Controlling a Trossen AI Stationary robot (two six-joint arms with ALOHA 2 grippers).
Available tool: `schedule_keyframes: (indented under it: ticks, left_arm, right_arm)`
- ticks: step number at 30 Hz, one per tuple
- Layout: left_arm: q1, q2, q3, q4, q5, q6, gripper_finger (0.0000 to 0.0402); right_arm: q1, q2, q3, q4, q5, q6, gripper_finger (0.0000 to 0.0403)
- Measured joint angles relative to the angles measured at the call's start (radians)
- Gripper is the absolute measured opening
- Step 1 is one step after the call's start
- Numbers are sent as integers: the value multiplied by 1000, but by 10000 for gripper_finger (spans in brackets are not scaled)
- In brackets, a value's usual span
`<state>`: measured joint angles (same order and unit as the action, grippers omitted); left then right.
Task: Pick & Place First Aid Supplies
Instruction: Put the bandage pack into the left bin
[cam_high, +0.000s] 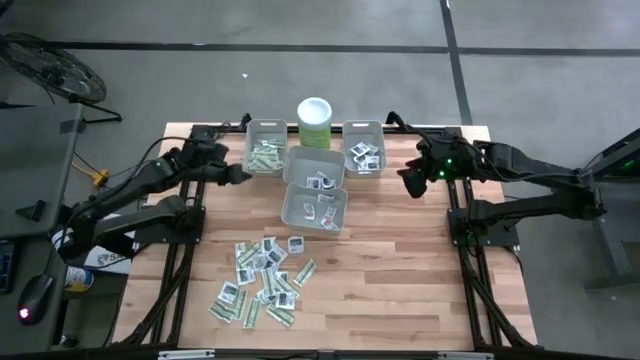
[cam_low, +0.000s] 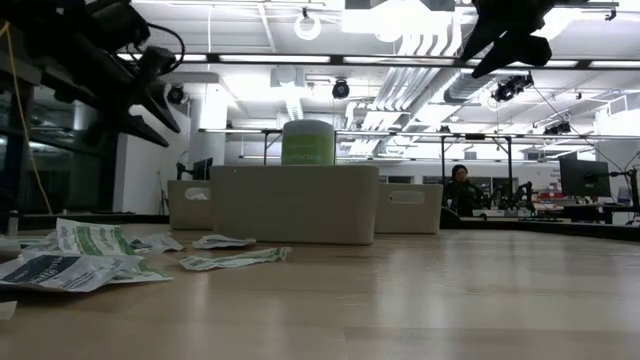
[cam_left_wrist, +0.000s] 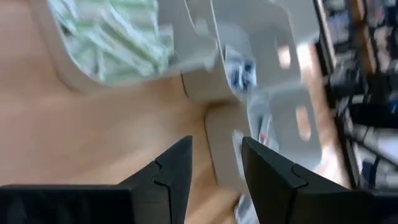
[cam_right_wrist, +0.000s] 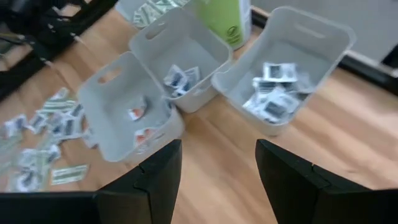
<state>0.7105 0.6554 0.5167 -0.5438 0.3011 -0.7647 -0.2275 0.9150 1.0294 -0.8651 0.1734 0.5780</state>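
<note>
The first aid supplies lie as a loose pile of flat paper packets (cam_high: 262, 280) on the near part of the wooden table; the same pile (cam_right_wrist: 43, 134) shows in the right wrist view. More packets lie inside the grey bins. My left gripper (cam_high: 240, 175) hovers open and empty above the table, just left of the bins; bare wood and the edge of a grey bin show between its fingers (cam_left_wrist: 216, 144). On the bins' right side my right gripper (cam_high: 410, 183) hangs high, open and empty (cam_right_wrist: 217, 146).
Four grey bins cluster at the far middle: a left one with green-white strips (cam_high: 265, 148), a middle one (cam_high: 314, 168), a near one (cam_high: 314, 207) and a right one with white squares (cam_high: 364, 147). A pale green canister (cam_high: 315, 122) stands behind them. Bare wood lies at the near right.
</note>
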Motion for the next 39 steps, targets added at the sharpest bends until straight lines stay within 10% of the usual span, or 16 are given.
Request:
schedule_keyframes:
  ticks: [21,39]
  left_arm:
    - [-623,1,0,19,-445,-52,138]
    - [-713,94,-1,21,-540,-77,138]
  right_arm:
    - [407,203,-454,924,10,330,199]
    - [501,836,21,808,-51,204,199]
